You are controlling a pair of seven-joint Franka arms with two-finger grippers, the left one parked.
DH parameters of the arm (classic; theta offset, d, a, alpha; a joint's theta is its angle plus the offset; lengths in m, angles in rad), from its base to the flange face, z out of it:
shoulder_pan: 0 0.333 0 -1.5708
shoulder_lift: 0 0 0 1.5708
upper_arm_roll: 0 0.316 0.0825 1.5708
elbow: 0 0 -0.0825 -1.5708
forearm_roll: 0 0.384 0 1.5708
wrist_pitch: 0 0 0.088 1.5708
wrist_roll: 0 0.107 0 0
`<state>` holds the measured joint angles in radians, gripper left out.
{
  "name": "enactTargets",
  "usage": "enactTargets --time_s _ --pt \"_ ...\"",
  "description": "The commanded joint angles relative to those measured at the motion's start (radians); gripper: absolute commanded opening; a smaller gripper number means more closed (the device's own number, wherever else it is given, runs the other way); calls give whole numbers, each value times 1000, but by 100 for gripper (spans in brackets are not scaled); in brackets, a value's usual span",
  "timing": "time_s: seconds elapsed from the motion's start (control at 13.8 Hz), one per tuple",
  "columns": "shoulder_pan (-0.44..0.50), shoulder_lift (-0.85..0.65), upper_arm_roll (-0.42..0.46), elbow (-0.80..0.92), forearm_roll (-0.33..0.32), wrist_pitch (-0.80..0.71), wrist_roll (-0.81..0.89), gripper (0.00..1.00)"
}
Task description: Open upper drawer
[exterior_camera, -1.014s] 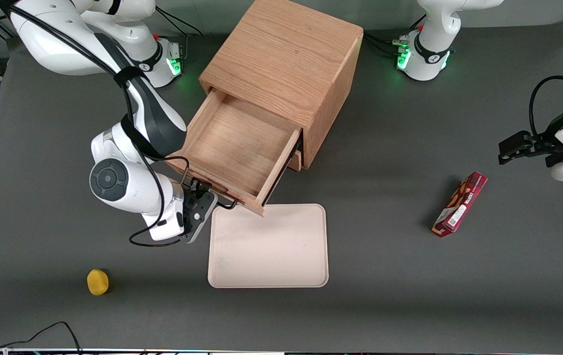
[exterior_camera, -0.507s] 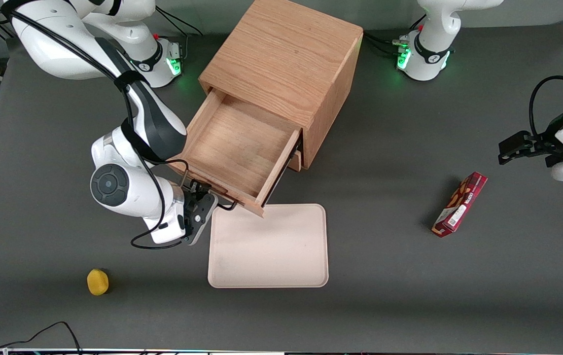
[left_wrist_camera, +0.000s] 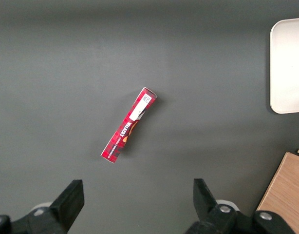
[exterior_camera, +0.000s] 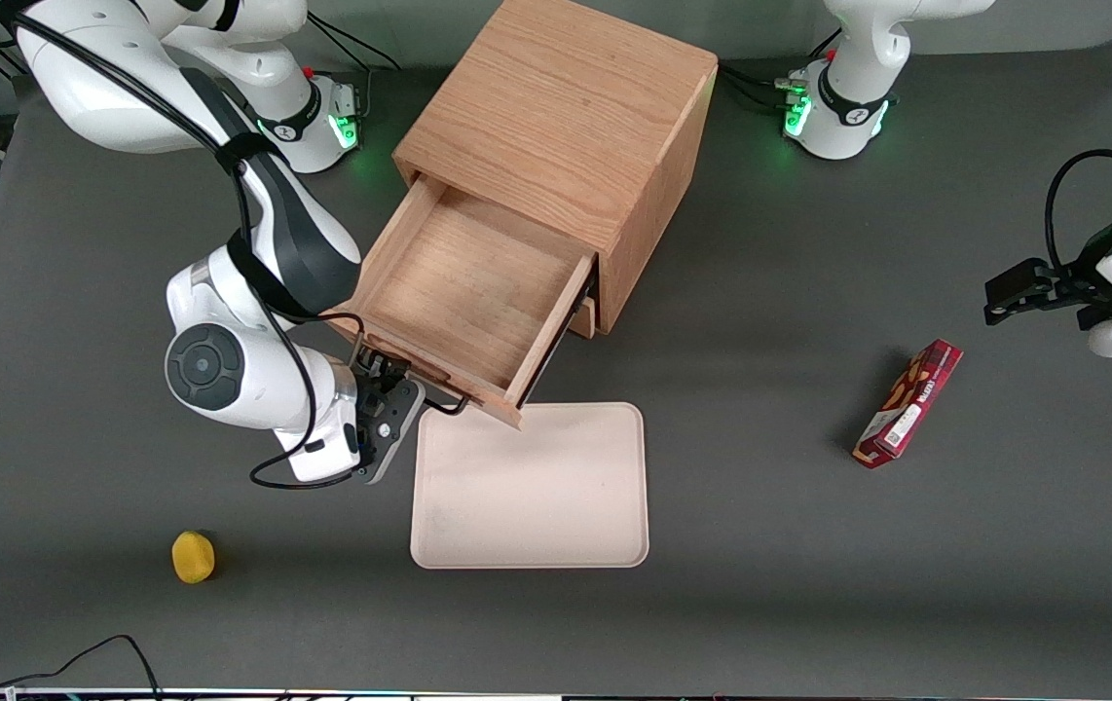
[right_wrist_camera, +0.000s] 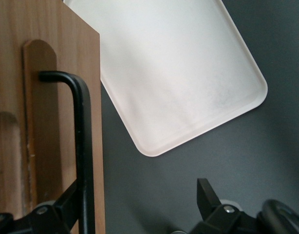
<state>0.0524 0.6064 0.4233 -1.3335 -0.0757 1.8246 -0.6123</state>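
Note:
The upper drawer (exterior_camera: 468, 282) stands pulled well out of the oak cabinet (exterior_camera: 556, 107), and its wooden tray is empty. Its thin black bar handle (exterior_camera: 446, 402) runs along the drawer front (right_wrist_camera: 52, 122), the side nearest the front camera. My gripper (exterior_camera: 390, 382) hovers at the end of the handle (right_wrist_camera: 84, 146) toward the working arm, just off the drawer's front corner. It is open, with the jaws wide apart. One finger (right_wrist_camera: 66, 207) lies against the bar and the other finger (right_wrist_camera: 208, 195) is over bare table. Nothing is gripped.
A pale pink tray (exterior_camera: 532, 487) lies on the table right in front of the open drawer, also in the right wrist view (right_wrist_camera: 174, 73). A small yellow object (exterior_camera: 193, 557) sits nearer the front camera. A red box (exterior_camera: 908, 403) lies toward the parked arm's end.
The working arm's wrist has shifted slightly toward its own end of the table. The drawer has stayed where it was, pulled out.

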Motion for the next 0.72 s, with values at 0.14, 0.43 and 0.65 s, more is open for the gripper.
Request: enactTargets --time_s 0.14,0.43,0.65 --pt "14 -19 11 88 5 -132 -3 100" --pt "4 -92 11 112 36 -229 0 100" --pt "-22 -189 11 105 50 -325 -1 100"
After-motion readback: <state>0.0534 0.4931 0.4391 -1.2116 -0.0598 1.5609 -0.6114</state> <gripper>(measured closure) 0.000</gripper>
